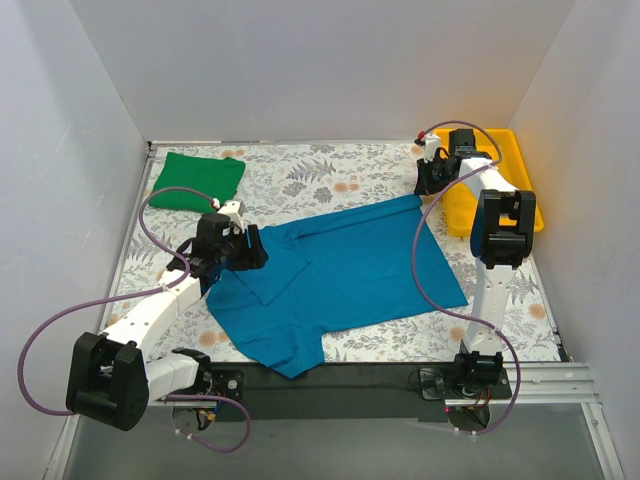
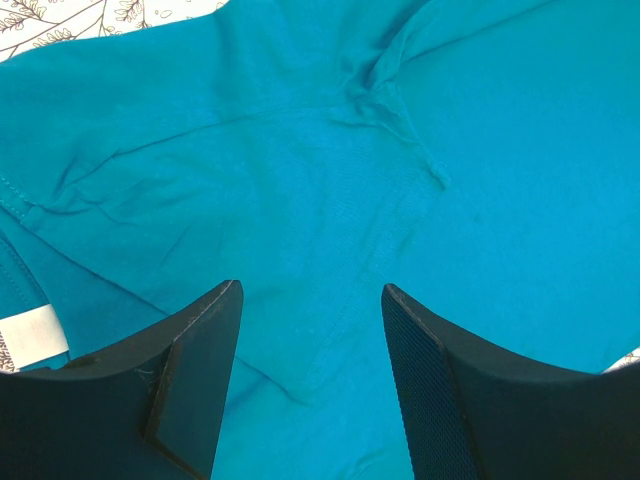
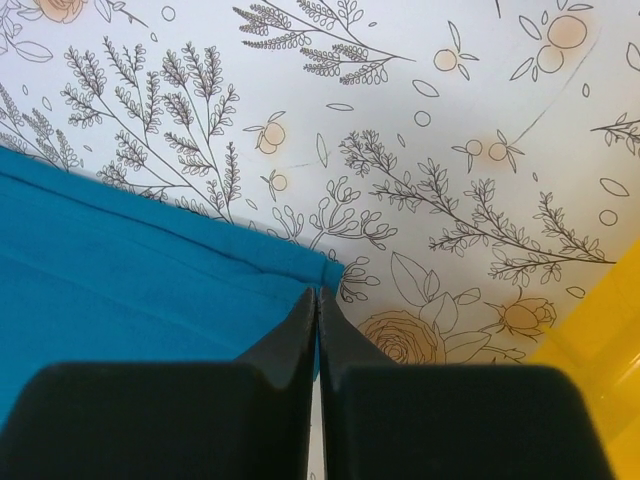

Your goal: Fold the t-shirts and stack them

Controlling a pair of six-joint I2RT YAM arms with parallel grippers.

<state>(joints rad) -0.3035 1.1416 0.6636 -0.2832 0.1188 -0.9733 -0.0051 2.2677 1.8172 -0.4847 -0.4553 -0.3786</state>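
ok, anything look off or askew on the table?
Nothing spilled or damaged. The teal t-shirt lies skewed to the edges of the table, with one sleeve folded over its body and creases under the open left gripper. Its near corner reaches the front edge. The green t-shirt sits folded in the far-left corner.

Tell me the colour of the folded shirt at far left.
The folded shirt is bright green; top external view shows it best.
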